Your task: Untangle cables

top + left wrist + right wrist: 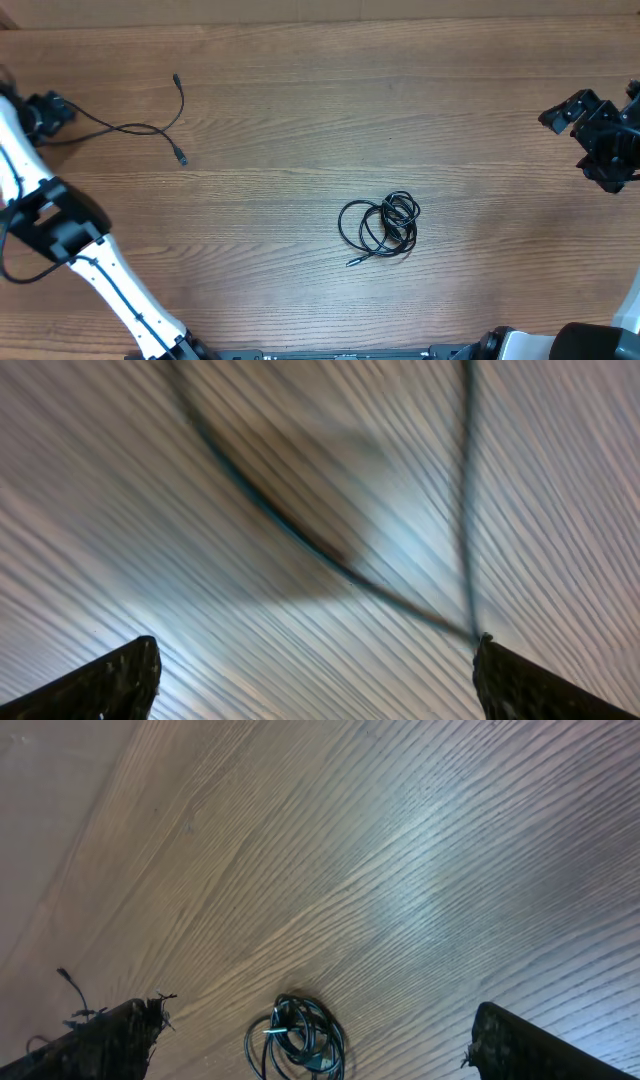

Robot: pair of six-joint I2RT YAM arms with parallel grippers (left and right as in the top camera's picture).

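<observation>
Left fingers: spread wide, gripping nothing. The wrist view is smeared, yet a dark strand runs right up to one tip.
Right fingers: wide apart too and empty, at the right side of the counter, well apart from both cords.
Loose strand: wavy, far left, its middle by the left fingers, its two ends crossing, each with a small plug.
Coiled bundle: tangled loops mid-counter, a plug poking out low-left, nothing touching it.
Risk, left: the strand could snag on that fingertip and get dragged along if the arm swings away.
Risk, bundle: a pinch across several loops would likely lift the whole knot — tightening it, not freeing it.
Risk, aim: the cords lie thin and flat on the wood — a closing pinch could miss.
</observation>
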